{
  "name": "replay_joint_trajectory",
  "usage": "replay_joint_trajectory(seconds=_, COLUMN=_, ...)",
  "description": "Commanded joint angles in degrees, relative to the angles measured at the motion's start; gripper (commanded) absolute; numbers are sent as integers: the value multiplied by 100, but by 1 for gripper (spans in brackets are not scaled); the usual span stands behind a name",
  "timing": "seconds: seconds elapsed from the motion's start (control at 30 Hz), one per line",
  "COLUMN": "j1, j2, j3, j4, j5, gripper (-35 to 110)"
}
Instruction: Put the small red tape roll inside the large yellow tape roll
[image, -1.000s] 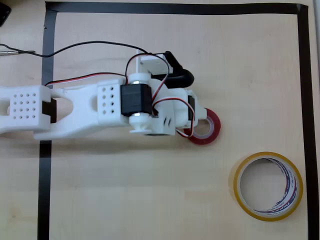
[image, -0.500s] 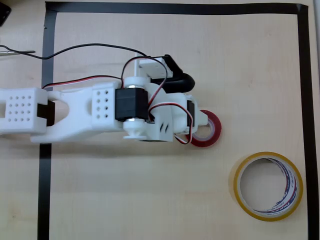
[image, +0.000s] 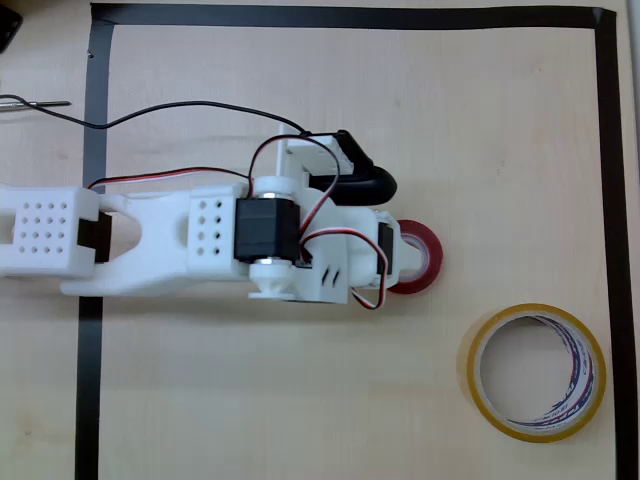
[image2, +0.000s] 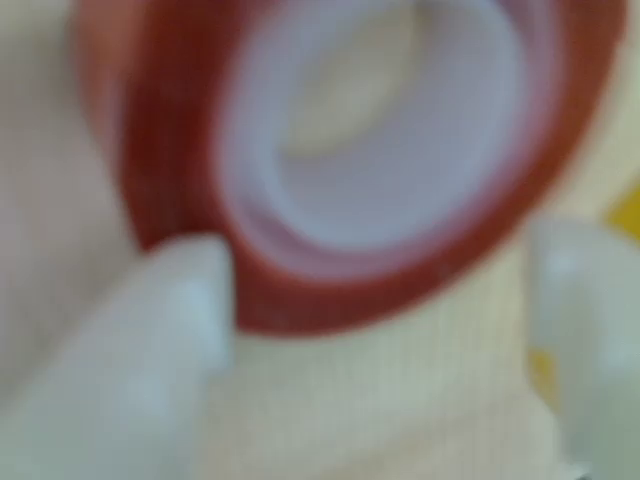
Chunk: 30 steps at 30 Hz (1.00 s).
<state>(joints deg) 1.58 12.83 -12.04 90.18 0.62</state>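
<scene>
Overhead view is showing the hand (image: 405, 258) spreading over the small red tape roll (image: 425, 256), not yet pinching it, lying on the surface well apart from the large yellow tape roll (image: 536, 372), so everything is remaining.

arm: we've got the white arm (image: 180, 240) stretched flat from the left in the overhead view
gripper: gripper (image2: 370, 330) parted, blurry white fingers (image2: 160, 330) low at both sides in the wrist view
</scene>
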Motion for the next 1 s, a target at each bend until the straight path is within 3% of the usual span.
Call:
replay_joint_trajectory(seconds=0.0, j1=44, j2=149, j3=-176, j4=18, j5=-132, gripper=15)
replay_joint_trajectory(seconds=0.97, j1=-624, j2=448, j3=-167, j4=193, j5=-343, gripper=15)
